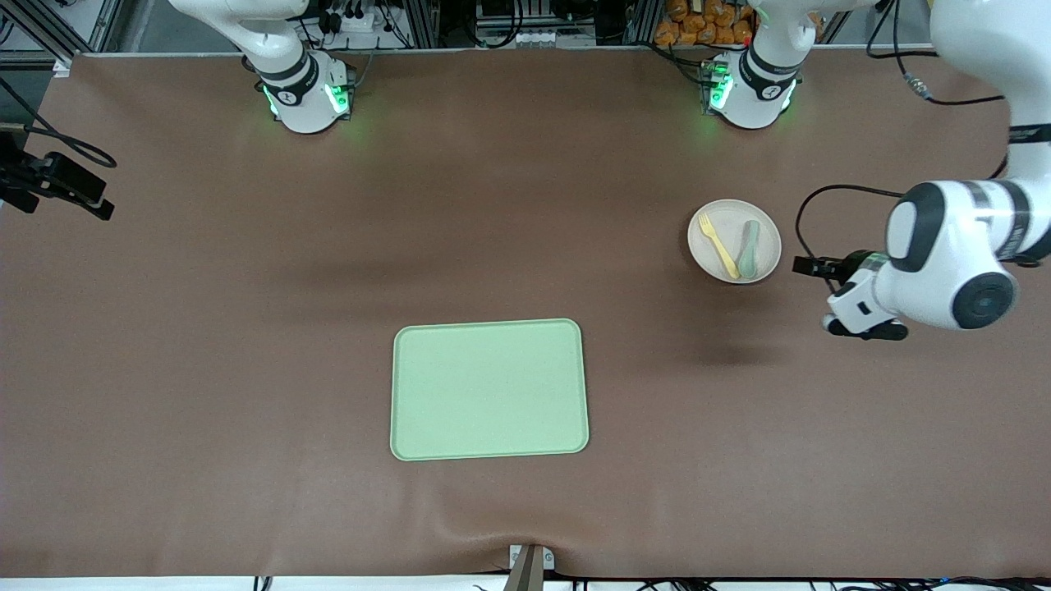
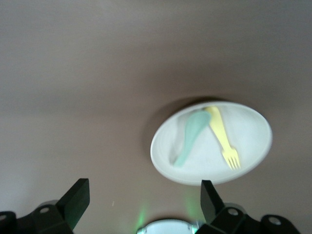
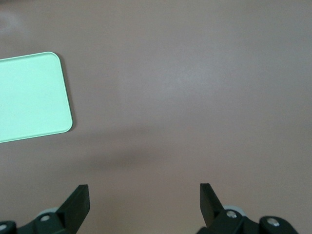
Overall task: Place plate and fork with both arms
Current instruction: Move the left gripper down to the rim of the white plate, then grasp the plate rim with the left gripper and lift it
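The plate (image 1: pixel 733 240) sits on the worktop toward the left arm's end, well apart from the tray (image 1: pixel 489 389), fork (image 1: pixel 718 245) lying on it beside a spoon (image 1: pixel 749 249). The left gripper (image 1: pixel 854 316) hangs just beside the plate, released and empty (clearly the nearer one); the right gripper (image 3: pixel 144 204), also spread, waits away from it.

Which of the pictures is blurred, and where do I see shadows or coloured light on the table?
Left wrist view: soft, with the plate, fork and spoon smeared, a dark shadow along the plate's edge, and green light between the open left pincer tips. Front view: sharp, with green glow by both bases and a shadow on the table. Right wrist view: clear, with a faint shadow beside the tray.
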